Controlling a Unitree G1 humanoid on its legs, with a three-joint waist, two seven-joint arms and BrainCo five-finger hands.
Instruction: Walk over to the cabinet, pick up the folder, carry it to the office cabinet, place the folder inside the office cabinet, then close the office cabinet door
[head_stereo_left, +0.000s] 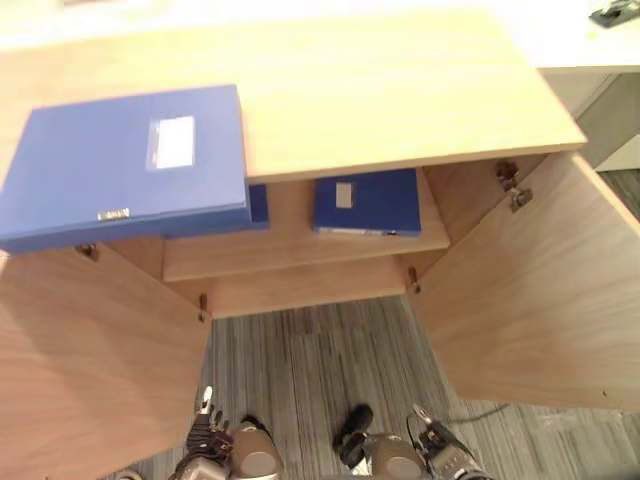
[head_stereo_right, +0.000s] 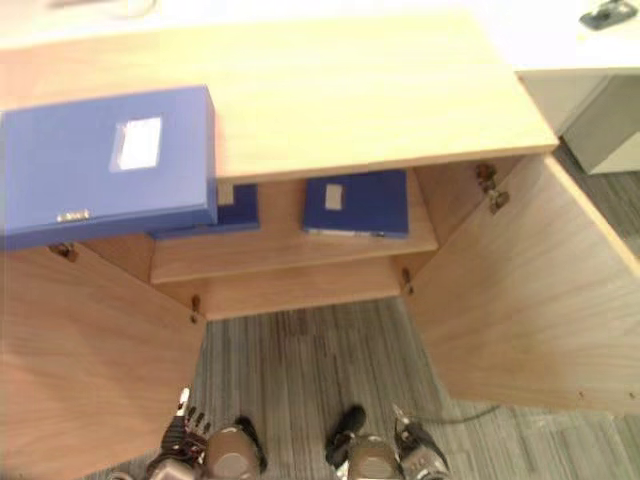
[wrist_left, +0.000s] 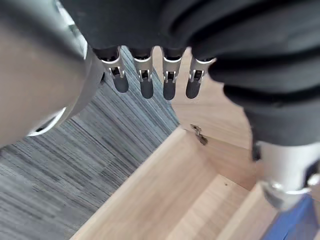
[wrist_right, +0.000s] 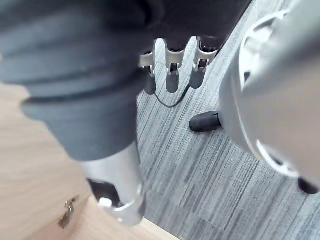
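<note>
Both arms hang low in front of the open cabinet (head_stereo_left: 400, 90). The left robot hand (wrist_left: 146, 82) has its fingers straight and slack over the grey carpet (head_stereo_left: 310, 370), with nothing in it. The right robot hand (wrist_right: 172, 75) is the same, relaxed and empty.

The folder (head_stereo_left: 125, 165) lies flat on the cabinet top at the robot's left, and its front edge pokes out past the lip above the left door (head_stereo_left: 90, 350). So the pick-up looks like the step in hand, and it has not begun.

That overhang is the gift here. Bring the left robot hand up under the jutting edge, fingers below and thumb on top, and let the right one steady the far side. Rise clear of the wide-open left door and right door (head_stereo_left: 540, 290), or an arm could clip one. Lift it level, since a one-sided grab may swing it.

The folder itself is a thick box file, deep blue, with a pale label pocket (head_stereo_left: 173, 142) on its lid and a small light tag (head_stereo_left: 113, 214) on the front spine. It looks rigid and smooth, probably slippery under the fingers.

Two more blue folders, one (head_stereo_left: 367, 202) near the middle and one (head_stereo_left: 258, 205) half hidden, sit on the shelf (head_stereo_left: 290, 250) inside.
</note>
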